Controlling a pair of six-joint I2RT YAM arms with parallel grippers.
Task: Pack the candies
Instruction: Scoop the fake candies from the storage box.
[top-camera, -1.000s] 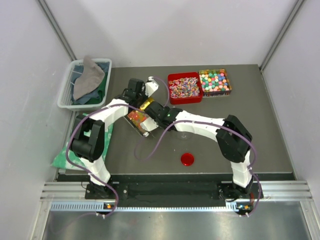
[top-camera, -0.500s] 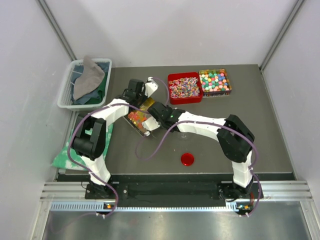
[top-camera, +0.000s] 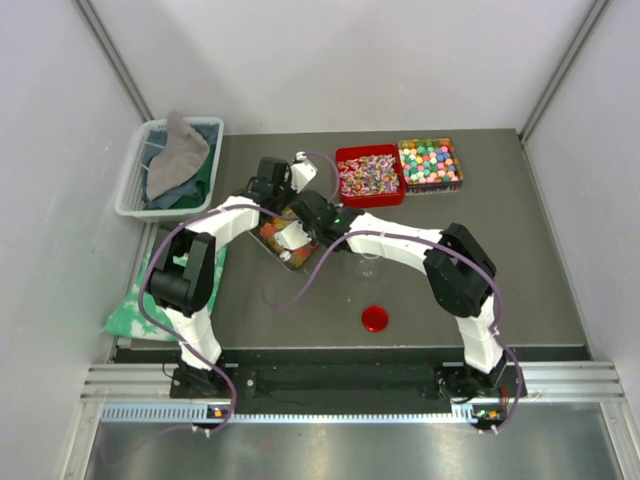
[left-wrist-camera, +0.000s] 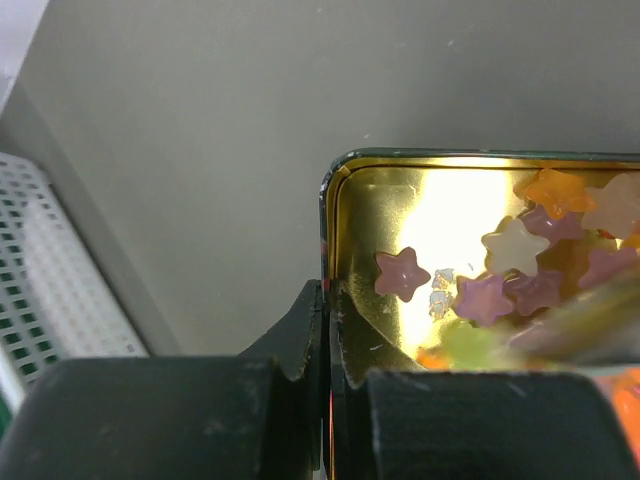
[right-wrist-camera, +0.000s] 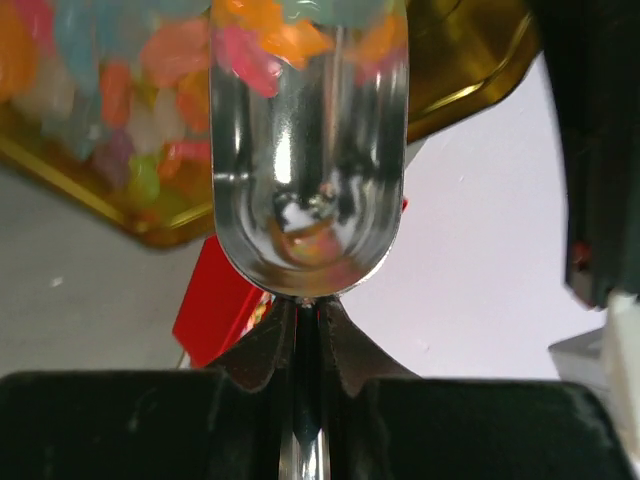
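Gold tin (left-wrist-camera: 326, 200) sits left of centre on the dark surface (top-camera: 520, 260), with both arms meeting over it. Left fingers (left-wrist-camera: 312, 335) are pinched tight on the tin's near rim, one inside the wall and one outside, no gap showing. Candies (left-wrist-camera: 400, 273) in this tin are star-shaped gummy pieces in pink, purple, white and orange. A few lie loose on the shiny floor; more are heaped toward the right of the left wrist view. Right fingers (right-wrist-camera: 280, 345) are closed narrow on the thin handle of a metal scoop (right-wrist-camera: 308, 190). The scoop's bowl points away from the wrist, its far end is over the gold tin, and a few orange and pink pieces lie in that end. Cannot tell whether the tin lies flat or is tipped. Toward the back of the surface is a red tin (top-camera: 370, 203) full of small mixed pink-white pieces. Just beside it on the right, a second tin (top-camera: 430, 190) holds round pastel balls. Red round lid (top-camera: 375, 319) lies alone near the front edge, well apart from all three tins. Pale basket (top-camera: 125, 205) off the back-left corner holds a grey cloth (top-camera: 180, 150). Green patterned cloth (top-camera: 125, 312) lies at the left edge beside the left arm.
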